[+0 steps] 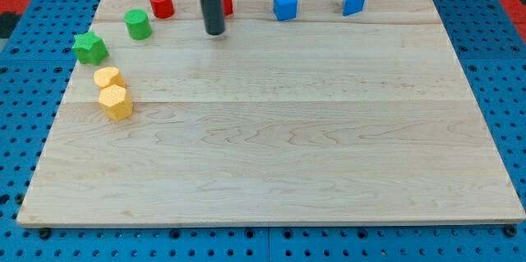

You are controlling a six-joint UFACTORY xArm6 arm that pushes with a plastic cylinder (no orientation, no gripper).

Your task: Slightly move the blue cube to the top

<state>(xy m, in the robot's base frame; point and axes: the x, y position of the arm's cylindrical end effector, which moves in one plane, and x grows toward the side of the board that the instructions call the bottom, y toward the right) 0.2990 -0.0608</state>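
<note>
Eight blocks lay on the wooden board (pixel 271 163), two of each colour. Two were red: a red cylinder (pixel 161 4) near the view's top left, and a second red block (pixel 226 2) mostly hidden behind the rod, its shape not readable. Two were blue: the blue cube (pixel 284 5) along the view's top edge, a little right of centre, and a blue block (pixel 353 0) with an angled, wedge-like outline further to the view's right. Two were green: a green cylinder (pixel 137 25) and, below and to its left, a green star (pixel 89 47). Two were yellow, touching each other at the view's left: a yellow rounded block (pixel 107 77) and just below it a yellow hexagonal block (pixel 116 103).

The arm showed only as a straight dark rod coming down from the view's top edge, nearly upright. My tip (pixel 214 32) stood on the board just below and slightly left of the hidden red block, with the rod's shaft overlapping that block in the view. The tip was between the red cylinder and the blue cube, nearer the red pair, and well apart from the blue cube, which sat to the tip's right and a little higher in the view.

The rod carried no jaws, so nothing was open, closed or held. Whether it touched the red block behind it could not be told. The blue cube stood free, touching no other block.
</note>
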